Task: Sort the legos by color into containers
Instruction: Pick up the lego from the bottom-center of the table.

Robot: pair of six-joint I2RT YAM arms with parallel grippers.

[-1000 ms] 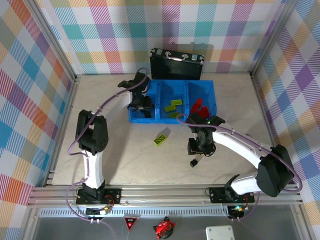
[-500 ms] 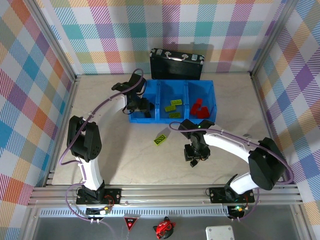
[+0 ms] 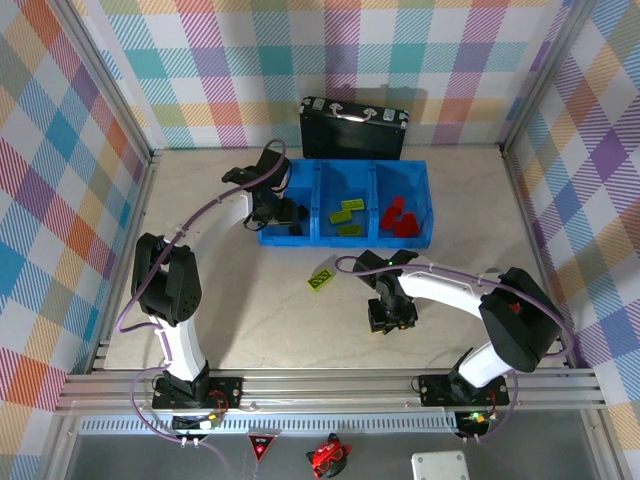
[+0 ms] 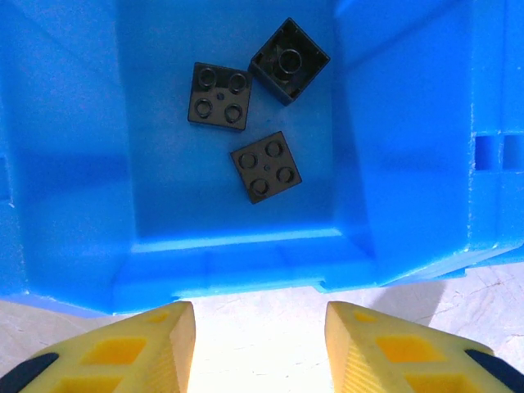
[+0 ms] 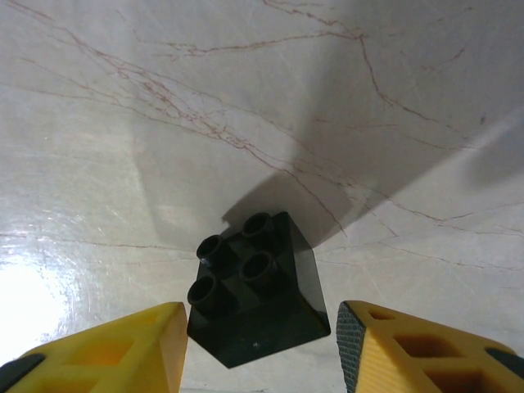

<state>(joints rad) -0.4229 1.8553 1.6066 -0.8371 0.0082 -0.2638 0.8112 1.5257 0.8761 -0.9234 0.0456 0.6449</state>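
**Change.** The right arm has come down over a loose black cube (image 5: 258, 303) on the table (image 3: 250, 320). The right gripper (image 5: 260, 344) now straddles that cube. Its jaws stand apart, one finger on each side. The left finger is just beside the cube's edge and a thin gap shows at the right finger. Nothing is clamped yet. The left arm has drawn back slightly. The left gripper (image 4: 260, 344) hangs at the near wall of the left compartment (image 4: 74, 164), jaws apart and empty.

**Meaning for the task.** The pick of the cube is set up. Judged from this pose, the next step is to close on the cube and carry it to the left compartment. Three black cubes (image 4: 266, 166) already lie there. The left gripper sits close to that drop path and may need to clear.

**Remaining work.** One green brick (image 3: 321, 279) lies on the table, in front of the bin. Green bricks (image 3: 348, 210) occupy the middle compartment and red bricks (image 3: 400, 215) the right one.

**Cube condition.** Glossy black, square, four round studs facing sideways. It rests flat on the table, turned slightly askew to the fingers.
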